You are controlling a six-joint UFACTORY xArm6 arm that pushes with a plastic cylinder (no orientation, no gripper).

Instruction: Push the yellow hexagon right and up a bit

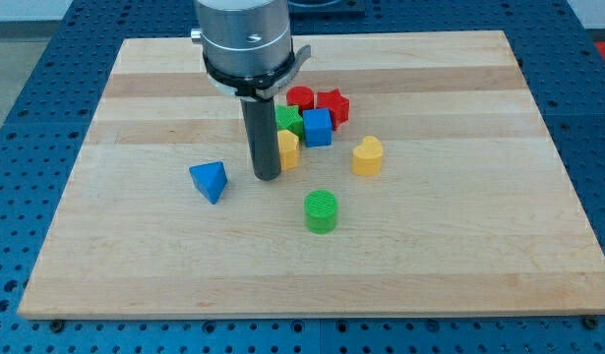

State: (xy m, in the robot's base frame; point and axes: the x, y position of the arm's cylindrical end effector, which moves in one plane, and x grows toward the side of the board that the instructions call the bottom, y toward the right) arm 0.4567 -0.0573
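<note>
The yellow hexagon [289, 148] sits near the board's middle, partly hidden behind my rod. My tip [267, 177] rests on the board touching or almost touching the hexagon's left side. A blue cube [317, 127] stands just right and up of the hexagon. A green block [287, 120] is behind it, shape unclear. A red round block [300, 97] and a red star [332, 105] lie above those.
A yellow heart [367, 155] lies to the right of the cluster. A green cylinder [321, 210] sits below the hexagon. A blue triangle [210, 181] lies left of my tip. The wooden board [135, 256] ends at blue perforated table all round.
</note>
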